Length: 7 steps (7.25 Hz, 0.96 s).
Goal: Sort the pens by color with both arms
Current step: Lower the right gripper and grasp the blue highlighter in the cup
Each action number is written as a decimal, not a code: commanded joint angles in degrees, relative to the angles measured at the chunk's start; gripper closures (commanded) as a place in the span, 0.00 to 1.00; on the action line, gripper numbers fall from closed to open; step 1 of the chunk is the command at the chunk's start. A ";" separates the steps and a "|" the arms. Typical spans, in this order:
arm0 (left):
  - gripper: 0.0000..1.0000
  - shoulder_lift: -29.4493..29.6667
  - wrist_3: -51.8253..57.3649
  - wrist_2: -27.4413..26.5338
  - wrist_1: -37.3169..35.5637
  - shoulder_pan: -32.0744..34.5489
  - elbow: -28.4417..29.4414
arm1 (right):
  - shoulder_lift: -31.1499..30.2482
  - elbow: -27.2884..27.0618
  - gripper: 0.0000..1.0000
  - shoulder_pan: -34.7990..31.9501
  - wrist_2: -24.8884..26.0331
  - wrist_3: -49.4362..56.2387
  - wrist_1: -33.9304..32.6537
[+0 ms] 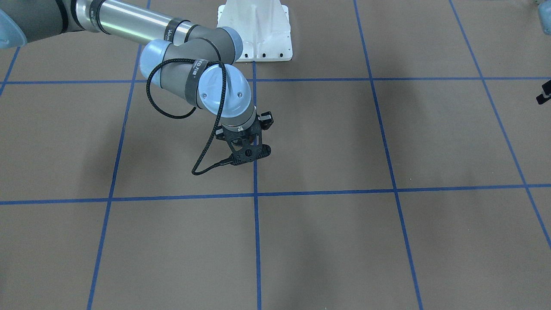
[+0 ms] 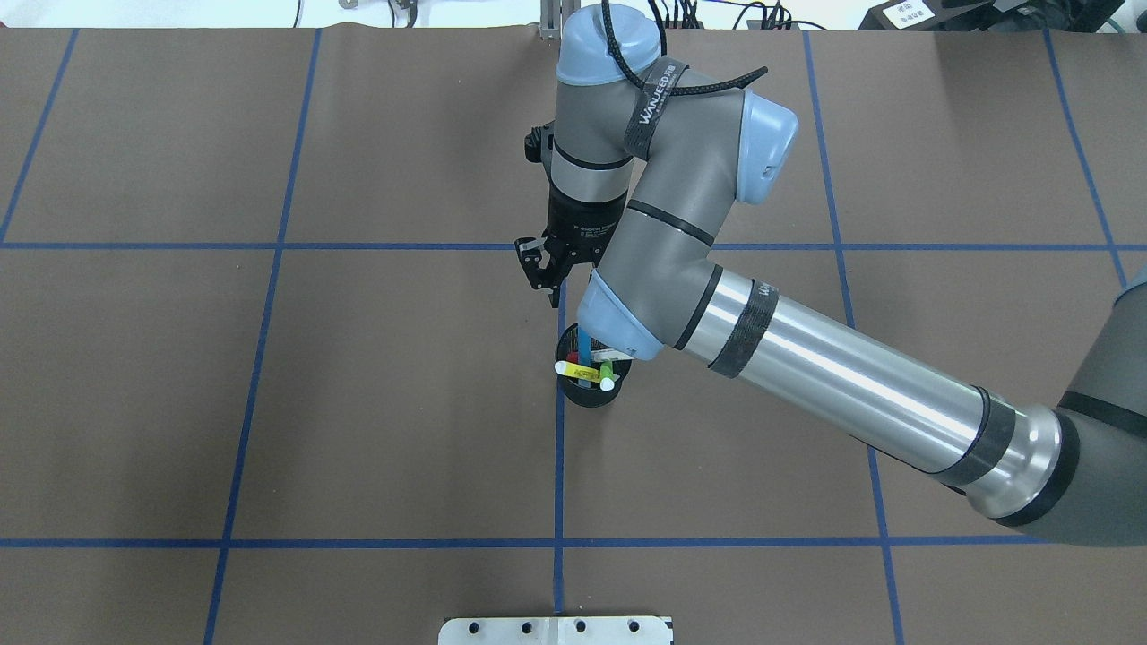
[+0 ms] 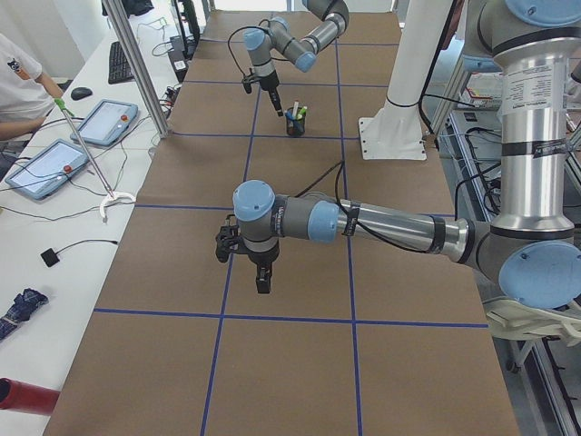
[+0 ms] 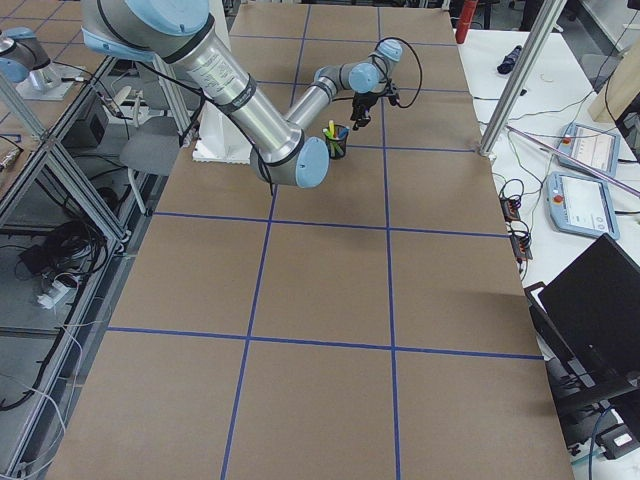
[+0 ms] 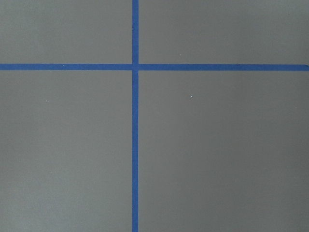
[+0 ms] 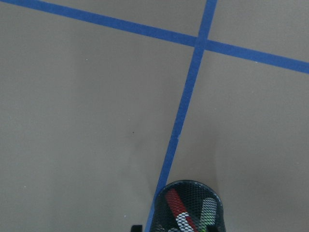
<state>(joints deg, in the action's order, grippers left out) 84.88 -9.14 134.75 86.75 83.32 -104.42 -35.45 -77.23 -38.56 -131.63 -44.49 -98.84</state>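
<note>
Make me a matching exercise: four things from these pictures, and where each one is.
1 left gripper
2 white mounting base
3 pens
4 right gripper

a in the black mesh cup
b hangs over the table, far from the cup
c hangs just beyond the cup, away from the robot
d at the table's robot-side edge

Pairs: 1-b, 2-d, 3-a, 4-c

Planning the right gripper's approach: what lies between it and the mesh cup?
Only bare table paper and a blue tape line between the right gripper and the mesh cup, as the overhead view shows.
</note>
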 commanded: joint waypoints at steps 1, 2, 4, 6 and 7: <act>0.00 0.03 0.00 0.07 0.00 0.00 -0.09 | 0.20 0.15 0.47 -0.11 -0.03 0.63 -1.44; 0.00 0.03 0.00 0.07 0.09 0.00 -0.09 | -0.14 -0.02 0.47 -0.02 -0.29 0.63 -1.79; 0.00 0.03 -0.26 0.07 0.09 0.00 -0.09 | -0.67 -0.20 0.47 0.06 -1.26 0.63 -1.97; 0.00 0.03 -0.26 0.07 0.09 0.00 -0.17 | -1.11 -0.29 0.47 0.07 -1.79 0.63 -2.06; 0.00 0.03 -0.26 0.07 0.09 0.00 -0.17 | -1.20 -0.38 0.48 0.07 -1.79 0.63 -2.41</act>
<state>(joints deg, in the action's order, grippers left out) 84.90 -9.40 134.82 86.84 83.32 -104.57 -36.44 -77.51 -38.50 -133.30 -43.86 -100.96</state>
